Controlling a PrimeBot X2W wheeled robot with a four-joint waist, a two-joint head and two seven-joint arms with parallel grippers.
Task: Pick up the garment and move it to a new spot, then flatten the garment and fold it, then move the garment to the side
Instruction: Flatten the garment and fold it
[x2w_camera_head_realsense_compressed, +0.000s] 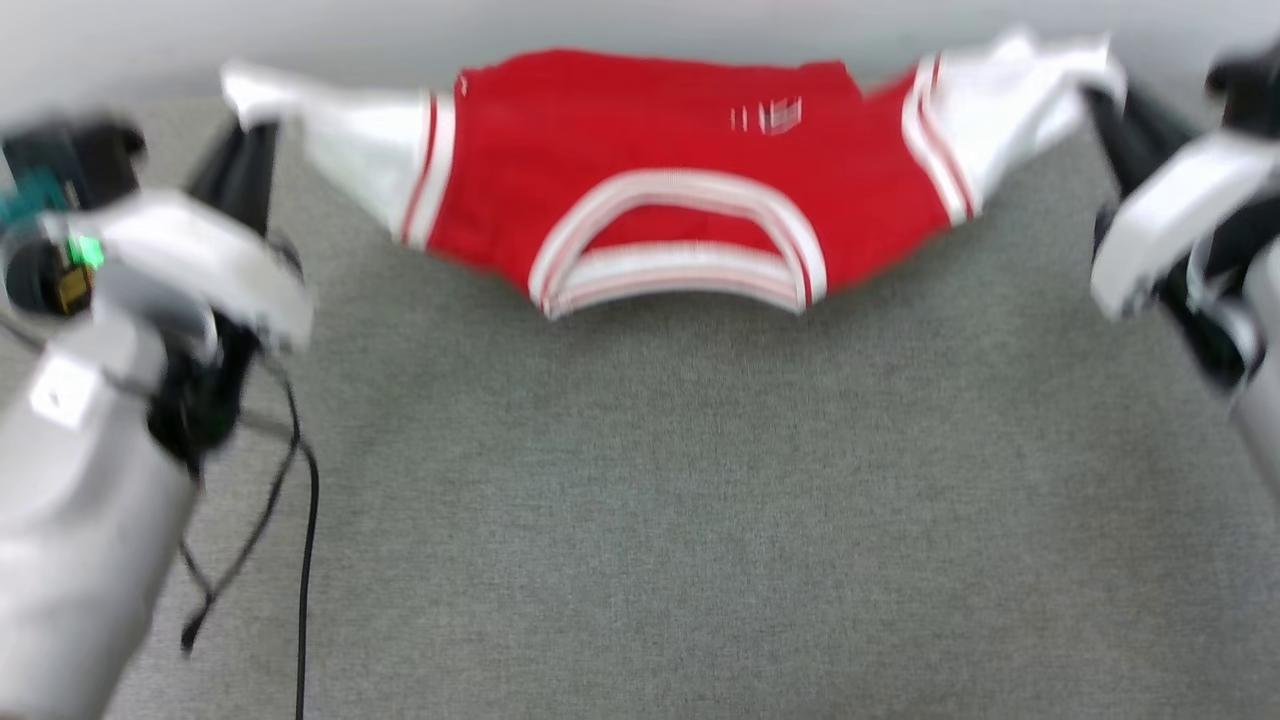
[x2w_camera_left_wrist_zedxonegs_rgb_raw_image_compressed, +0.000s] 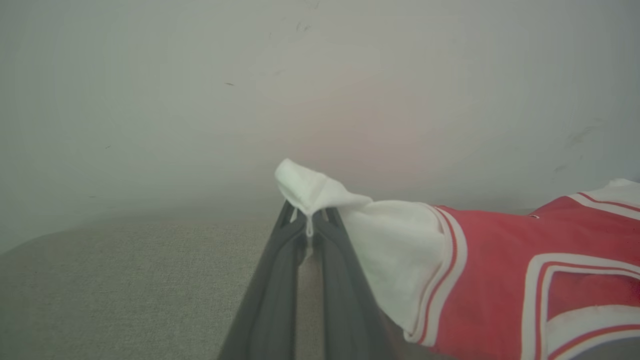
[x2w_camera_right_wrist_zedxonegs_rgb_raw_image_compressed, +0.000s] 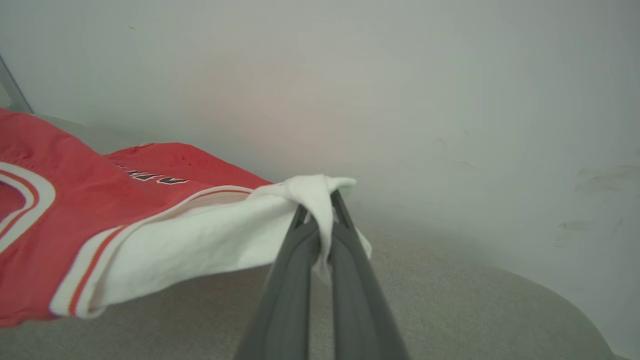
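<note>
The garment (x2w_camera_head_realsense_compressed: 660, 150), a red T-shirt with white sleeves and striped trim, hangs stretched between my two grippers above the far part of the grey table (x2w_camera_head_realsense_compressed: 640, 500), collar side toward me. My left gripper (x2w_camera_head_realsense_compressed: 250, 125) is shut on the tip of one white sleeve (x2w_camera_left_wrist_zedxonegs_rgb_raw_image_compressed: 320, 195), at the upper left of the head view. On the other side my right gripper (x2w_camera_head_realsense_compressed: 1100, 100) is shut on the tip of the other white sleeve (x2w_camera_right_wrist_zedxonegs_rgb_raw_image_compressed: 315, 192). The garment's red body (x2w_camera_left_wrist_zedxonegs_rgb_raw_image_compressed: 500, 270) sags between them (x2w_camera_right_wrist_zedxonegs_rgb_raw_image_compressed: 65, 200), above the cloth-covered surface.
A pale wall (x2w_camera_head_realsense_compressed: 640, 30) rises just behind the table's far edge, close to the garment. Black cables (x2w_camera_head_realsense_compressed: 300, 520) hang from my left arm over the table's left side.
</note>
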